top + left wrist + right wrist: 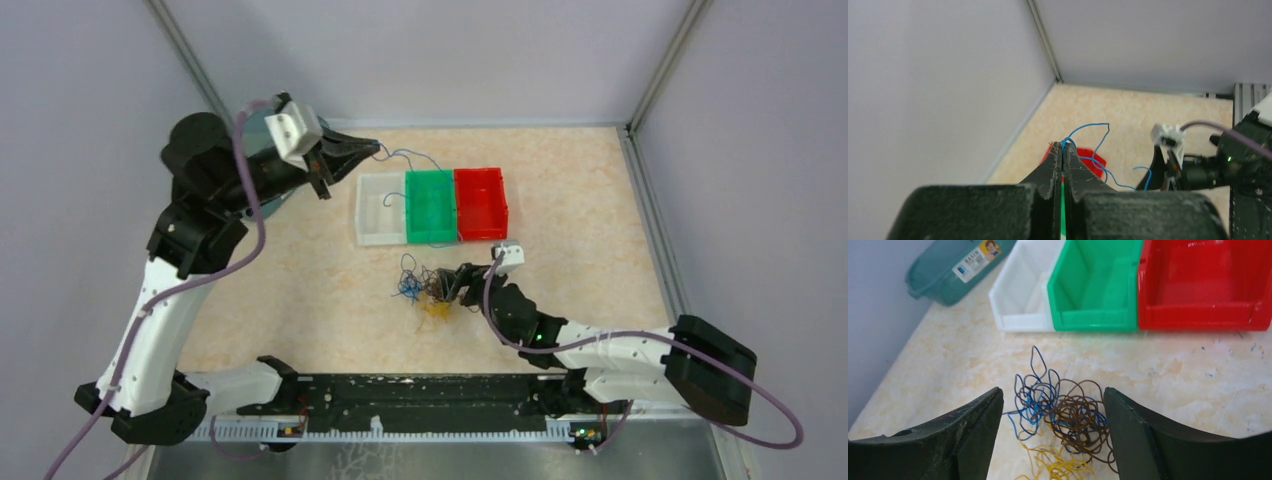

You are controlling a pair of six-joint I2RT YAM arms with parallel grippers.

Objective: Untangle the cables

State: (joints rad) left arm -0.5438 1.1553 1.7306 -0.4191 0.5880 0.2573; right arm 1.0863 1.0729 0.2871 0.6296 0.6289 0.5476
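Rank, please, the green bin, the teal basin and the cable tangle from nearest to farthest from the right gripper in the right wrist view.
1. cable tangle, directly ahead, closest in.
2. green bin, further ahead, middle of the bin row.
3. teal basin, far left, beyond the white bin.

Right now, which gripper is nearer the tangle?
Right. The right gripper hangs open at the tangle; the left gripper is far off, by the white bin's far corner, shut on a blue wire.

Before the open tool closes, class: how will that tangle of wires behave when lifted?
The wire tangle probably lifts as one light clump: thin brown, blue and yellow strands interloop. Likely springy, not limp: the raised blue wire holds its kinks.
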